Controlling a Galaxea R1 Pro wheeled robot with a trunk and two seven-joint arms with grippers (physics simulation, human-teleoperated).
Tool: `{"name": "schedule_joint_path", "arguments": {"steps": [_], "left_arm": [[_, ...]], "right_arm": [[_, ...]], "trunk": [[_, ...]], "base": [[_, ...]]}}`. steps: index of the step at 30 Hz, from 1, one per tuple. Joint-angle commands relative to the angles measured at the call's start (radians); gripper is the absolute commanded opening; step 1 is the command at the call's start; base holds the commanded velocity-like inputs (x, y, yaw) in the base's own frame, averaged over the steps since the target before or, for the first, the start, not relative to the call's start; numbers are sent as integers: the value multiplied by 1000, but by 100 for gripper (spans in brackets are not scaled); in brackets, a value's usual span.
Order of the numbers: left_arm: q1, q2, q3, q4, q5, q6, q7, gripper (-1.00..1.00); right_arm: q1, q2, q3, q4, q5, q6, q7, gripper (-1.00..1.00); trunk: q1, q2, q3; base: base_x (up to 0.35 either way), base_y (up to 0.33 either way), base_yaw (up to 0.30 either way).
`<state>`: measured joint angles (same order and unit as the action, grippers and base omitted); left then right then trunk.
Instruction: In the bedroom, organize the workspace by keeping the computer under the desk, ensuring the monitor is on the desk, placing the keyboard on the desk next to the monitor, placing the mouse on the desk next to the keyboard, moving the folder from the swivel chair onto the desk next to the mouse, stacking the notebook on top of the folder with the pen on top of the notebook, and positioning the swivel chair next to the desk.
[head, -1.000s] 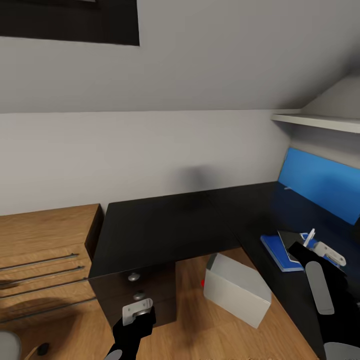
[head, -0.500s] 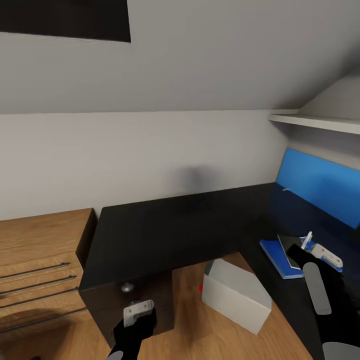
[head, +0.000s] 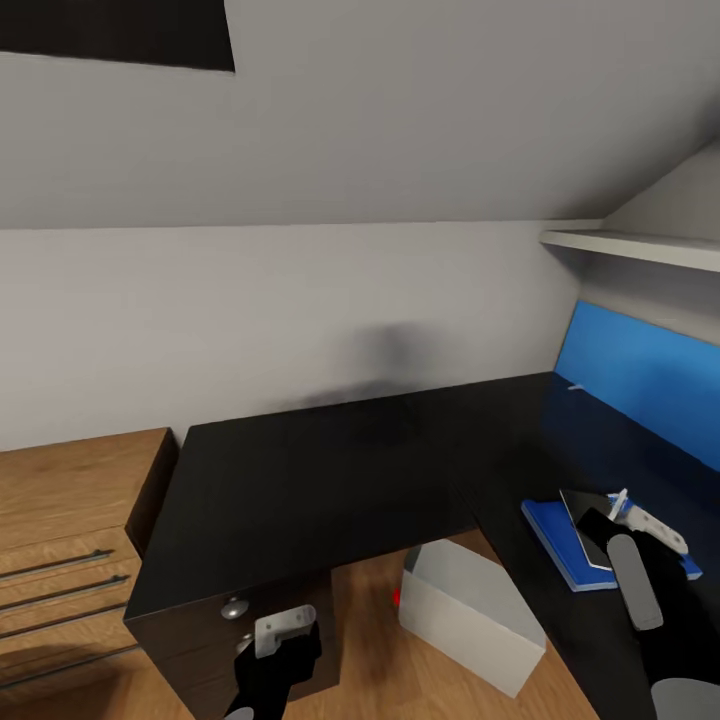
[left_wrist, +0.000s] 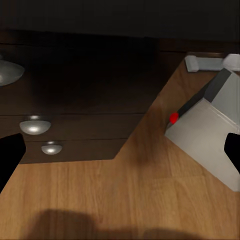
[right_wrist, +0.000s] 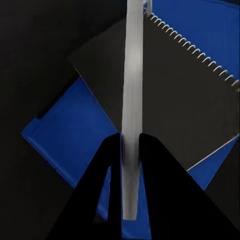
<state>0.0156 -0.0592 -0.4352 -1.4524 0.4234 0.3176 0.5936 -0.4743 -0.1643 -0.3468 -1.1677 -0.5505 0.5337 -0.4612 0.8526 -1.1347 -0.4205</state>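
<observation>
The glossy black desk (head: 330, 470) runs along the wall and turns at the right. On its right wing lies the blue folder (head: 556, 545) with the dark notebook (head: 590, 518) on top. My right gripper (head: 612, 512) hovers over the notebook, shut on the light pen (head: 619, 500). The right wrist view has the pen (right_wrist: 132, 90) clamped between the black fingers (right_wrist: 155, 170), above the spiral-edged notebook (right_wrist: 185, 100) and the folder (right_wrist: 65, 125). The grey-white computer (head: 470, 610) stands on the floor under the desk. My left gripper (head: 283, 632) hangs low and open before the desk drawers, with the computer (left_wrist: 210, 130) ahead of it.
A light wooden drawer unit (head: 60, 510) adjoins the desk on the left. Dark drawers with round knobs (head: 235, 607) sit under the desk's left end. A blue wall panel (head: 640, 375) and a white shelf (head: 630, 243) are at the right. Wood floor (left_wrist: 125, 200) lies below.
The head view has shifted, so desk and drawer unit slid left and lower in the picture. My right gripper still holds the pen over the notebook; the left gripper stays low.
</observation>
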Motion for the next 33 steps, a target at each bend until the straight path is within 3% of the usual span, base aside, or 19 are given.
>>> {"name": "schedule_joint_path", "arguments": {"steps": [1, 12, 17, 23, 33], "left_arm": [[0, 0, -1, -2, 6, 3, 6, 100], [0, -1, -4, -2, 7, 3, 6, 100], [0, 0, -24, -1, 8, 3, 6, 100], [0, 0, -28, 1, 8, 3, 6, 100], [0, -1, -28, 1, 8, 3, 6, 100]], "right_arm": [[-11, -10, 0, 22, -14, -1, -7, -100], [-58, -32, 0, 118, -11, -18, -4, -100], [-65, -44, 0, 142, -11, -26, -4, -100], [-99, -72, 1, 227, -11, -74, -3, -100], [-142, -84, 4, 330, -8, -121, -2, -100]], "trunk": [[0, -1, -1], [0, -1, -1], [0, -1, -1], [0, -1, -1], [0, -1, -1]], "base": [[8, -7, 0], [113, -1, 0], [52, 0, 0], [4, 0, 0], [0, 0, 0]]}}
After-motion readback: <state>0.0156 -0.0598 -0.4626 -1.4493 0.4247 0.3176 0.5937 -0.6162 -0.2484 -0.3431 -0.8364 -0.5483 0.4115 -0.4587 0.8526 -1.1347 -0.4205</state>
